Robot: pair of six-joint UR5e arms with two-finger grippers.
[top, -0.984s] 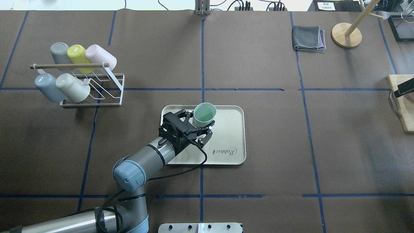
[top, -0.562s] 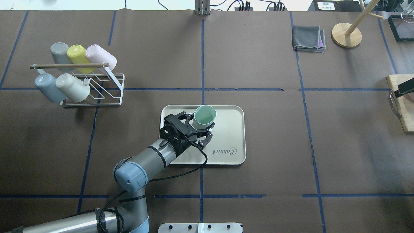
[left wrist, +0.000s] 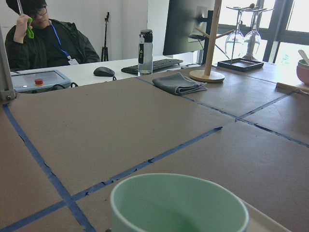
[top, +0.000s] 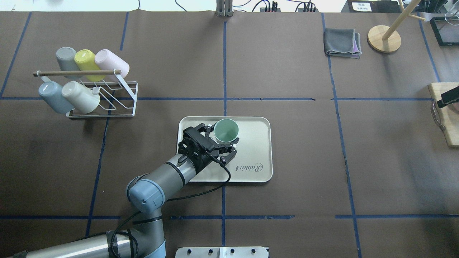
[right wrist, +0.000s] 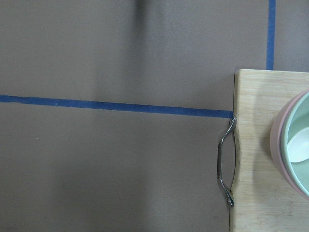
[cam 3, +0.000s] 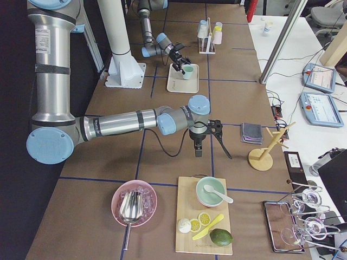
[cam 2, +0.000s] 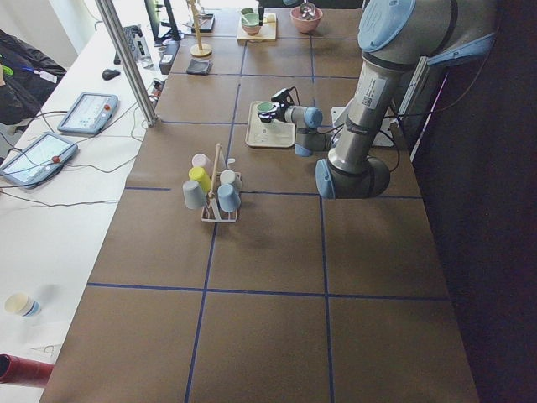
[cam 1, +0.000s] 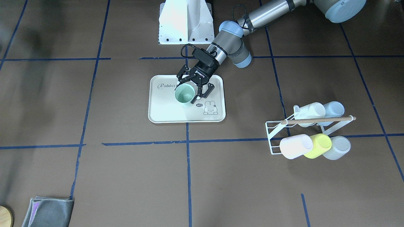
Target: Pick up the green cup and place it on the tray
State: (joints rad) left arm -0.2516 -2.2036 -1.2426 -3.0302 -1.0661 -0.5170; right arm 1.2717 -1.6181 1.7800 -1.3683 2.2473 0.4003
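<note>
The green cup [top: 226, 129] stands upright, mouth up, at the far middle of the cream tray [top: 251, 172]. My left gripper [top: 223, 137] reaches in from the near left, its fingers on either side of the cup, opening to let it go. The front view shows the same cup [cam 1: 184, 94] over the tray [cam 1: 164, 110], beside the bunny drawing. The cup's rim [left wrist: 178, 208] fills the bottom of the left wrist view. My right gripper [cam 3: 212, 147] hovers far right, near the wooden board [cam 3: 203, 216]; it is wide open.
A white wire rack [top: 118, 98] with several pastel cups lying on it stands at the far left. A folded grey cloth [top: 342, 43] and a wooden stand [top: 383, 38] are at the far right. The board carries a bowl [cam 3: 210, 192], with a pink bowl [cam 3: 134, 203] beside it.
My left gripper and the green cup have sunk slightly towards the tray, and the gripper has opened a little further. The right arm has not moved.
</note>
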